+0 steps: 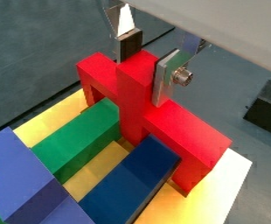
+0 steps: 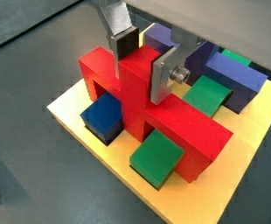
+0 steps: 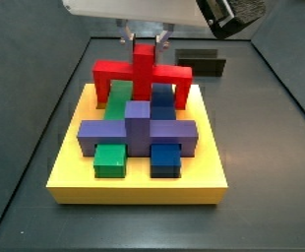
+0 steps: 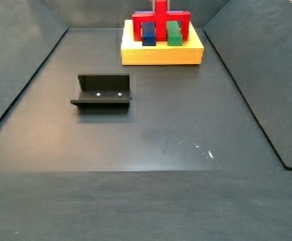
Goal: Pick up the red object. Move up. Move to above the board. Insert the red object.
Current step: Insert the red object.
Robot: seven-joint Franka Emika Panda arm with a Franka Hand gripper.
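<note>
Nearest you in a side view lies the bare dark surface (image 4: pixel 149 179), then the fixture (image 4: pixel 104 92) standing on it, well apart from everything else. Beyond that, at the far end, you see the board (image 4: pixel 161 53) with its load of blocks.

In a side view looking along the board (image 3: pixel 142 182), its near part carries a green block (image 3: pixel 109 158) and a blue block (image 3: pixel 166 159) side by side, with a purple cross (image 3: pixel 138 130) just behind them. Behind the cross stands the red object (image 3: pixel 142 72), its two legs down on the board and its bar spanning across the green and blue blocks that run under it.

Your end effector (image 3: pixel 145 39) sits directly above the red object, at the top of its central post. In both wrist views the silver fingers (image 1: pixel 170 74) (image 2: pixel 162 77) stand either side of that post and press against it, so the end effector is clamped on the red object (image 1: pixel 144 105) (image 2: pixel 149 109). Both wrist views show the red legs reaching down to the yellow board (image 1: pixel 225 188) (image 2: pixel 79 118), one beside the green block (image 1: pixel 77 138), the other beside the blue block (image 1: pixel 132 179).

Farthest back, a dark block (image 3: pixel 200 62) rests on the surface behind the board.
</note>
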